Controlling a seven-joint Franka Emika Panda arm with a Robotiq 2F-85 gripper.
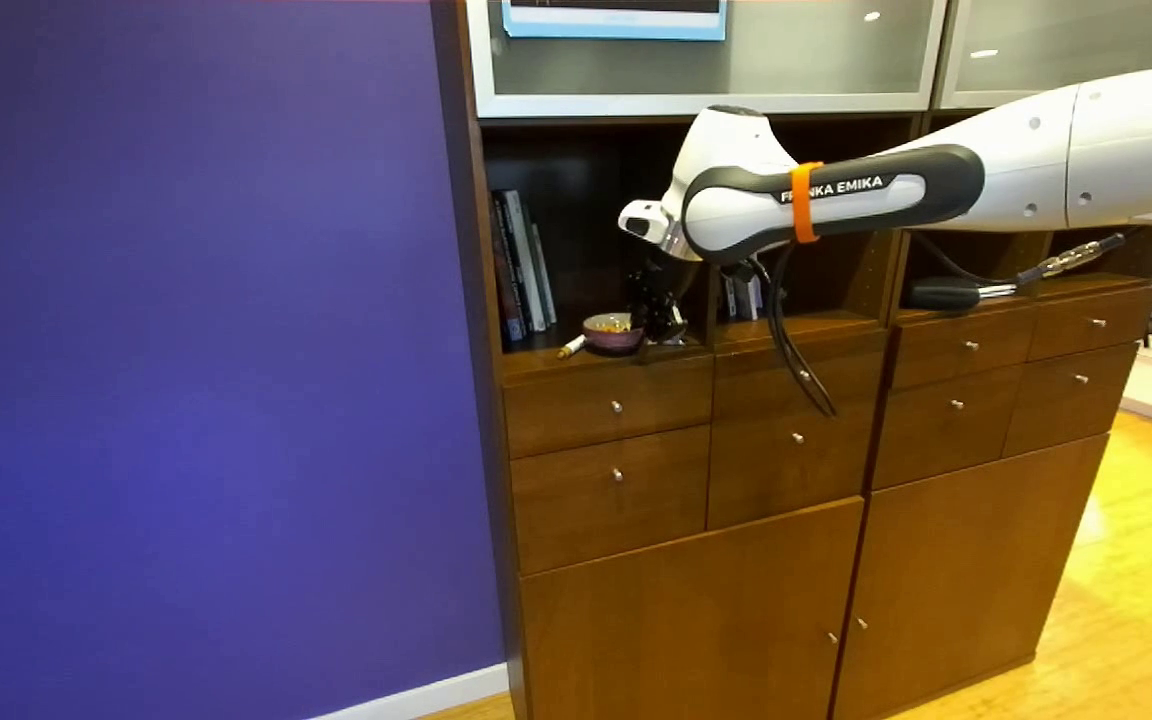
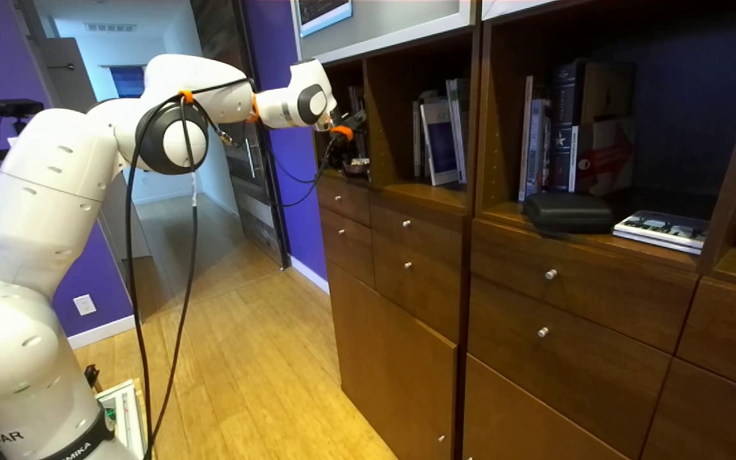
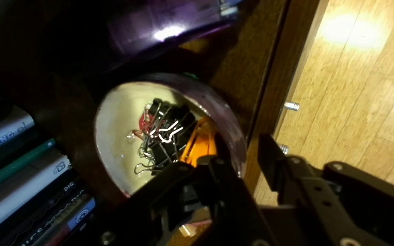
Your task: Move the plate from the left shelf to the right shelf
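Gripper, wrist view: jaws apart, rim of bowl btwn them; whether either touches, can't tell. Bowl upright, holding blk clips & orange item; shiny purple item just beside. In an exterior view: bowl on leftmost shelf, nr front edge; books to its L; white/yellow rod just beside. Arm extends to this shelf in both exterior views. In an exterior view, well to R: blk case w/ booklet just beside.

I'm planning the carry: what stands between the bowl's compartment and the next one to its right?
In an exterior view, a vertical wooden divider stands between them, the bowl left of it.
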